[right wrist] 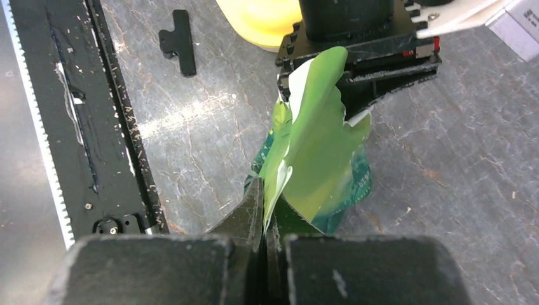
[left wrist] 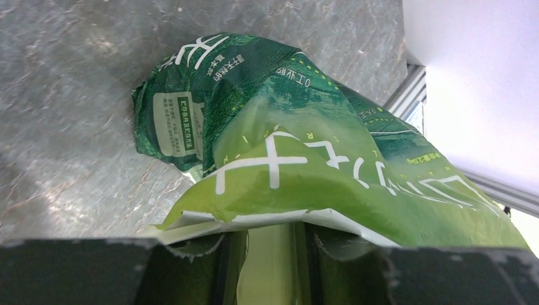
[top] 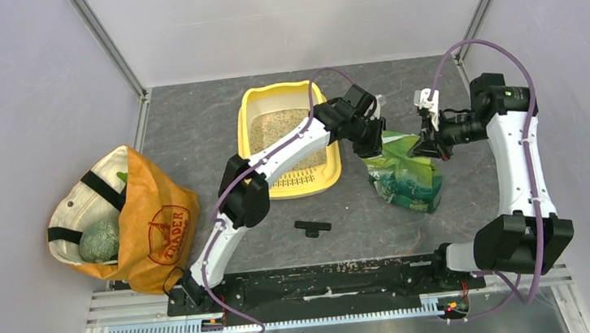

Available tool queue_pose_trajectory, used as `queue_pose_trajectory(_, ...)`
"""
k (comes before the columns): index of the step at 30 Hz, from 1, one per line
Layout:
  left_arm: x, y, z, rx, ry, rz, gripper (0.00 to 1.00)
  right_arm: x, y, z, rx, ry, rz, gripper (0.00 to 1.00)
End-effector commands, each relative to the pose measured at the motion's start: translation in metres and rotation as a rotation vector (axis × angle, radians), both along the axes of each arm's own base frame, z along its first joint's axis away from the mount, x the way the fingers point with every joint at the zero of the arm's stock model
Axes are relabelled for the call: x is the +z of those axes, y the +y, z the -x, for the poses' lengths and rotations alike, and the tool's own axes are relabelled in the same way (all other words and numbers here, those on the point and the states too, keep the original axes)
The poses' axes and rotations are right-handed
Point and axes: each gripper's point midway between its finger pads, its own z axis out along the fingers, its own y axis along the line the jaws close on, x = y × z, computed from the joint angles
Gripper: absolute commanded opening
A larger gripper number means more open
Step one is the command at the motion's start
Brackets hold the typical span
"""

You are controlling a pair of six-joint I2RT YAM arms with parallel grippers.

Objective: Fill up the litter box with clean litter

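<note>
Top external, litter box (top: 246, 130) near-far, grille (top: 303, 183) nearest

"TRADER" on orange tote bag (top: 160, 228), white chars on green bag (left wrist: 279, 159) unreadable

- Dark grey, stone-veined table top (top: 190, 128), carrying everything below.
- Yellow rectangular plastic litter box (top: 303, 184): just left of the left gripper (top: 373, 144), with its slotted lip toward the arm bases.
- Green printed plastic bag (top: 407, 176): its bottom is on the table. It sits beneath and between the left gripper and the right gripper (top: 425, 147), both pinching its top.
- Small black T-shaped clip (top: 312, 228): nearer the bases than the left gripper, apart from the box.
- Orange-and-cream fabric tote bag (top: 151, 229): far left of both grippers.
</note>
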Motion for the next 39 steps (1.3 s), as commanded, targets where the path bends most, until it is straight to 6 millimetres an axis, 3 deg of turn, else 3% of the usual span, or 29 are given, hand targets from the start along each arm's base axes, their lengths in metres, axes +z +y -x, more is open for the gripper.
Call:
queue_pose_trajectory(1, -0.084, 0.005, 0.052, -0.146, 0.17, -0.108, 0.02, 0.008, 0.015, -0.011, 0.001, -0.007, -0.073, 0.0)
queue_pose_trajectory(7, -0.057, -0.011, 0.072, -0.279, 0.272, 0.164, 0.02, 0.005, 0.014, -0.022, -0.007, -0.009, -0.063, 0.0)
queue_pose_trajectory(14, 0.027, -0.005, 0.074, -0.332, 0.243, 0.467, 0.02, 0.024, 0.014, -0.03, -0.009, -0.069, -0.057, 0.0)
queue_pose_trajectory(15, 0.056, 0.002, 0.075, -0.335, 0.215, 0.54, 0.02, 0.033, 0.013, -0.033, -0.01, -0.086, -0.058, 0.0)
queue_pose_trajectory(16, 0.068, 0.006, 0.073, -0.331, 0.199, 0.569, 0.02, 0.037, 0.013, -0.034, -0.008, -0.1, -0.051, 0.0)
queue_pose_trajectory(18, 0.08, 0.017, 0.066, -0.292, 0.197, 0.588, 0.02, 0.043, 0.012, -0.032, -0.001, -0.125, -0.036, 0.0)
queue_pose_trajectory(27, 0.096, 0.066, 0.033, -0.146, 0.175, 0.581, 0.02, 0.062, 0.02, -0.024, 0.022, -0.18, -0.071, 0.0)
queue_pose_trajectory(39, 0.112, 0.131, -0.008, 0.017, 0.121, 0.57, 0.02, 0.085, 0.043, -0.056, 0.036, -0.256, -0.11, 0.0)
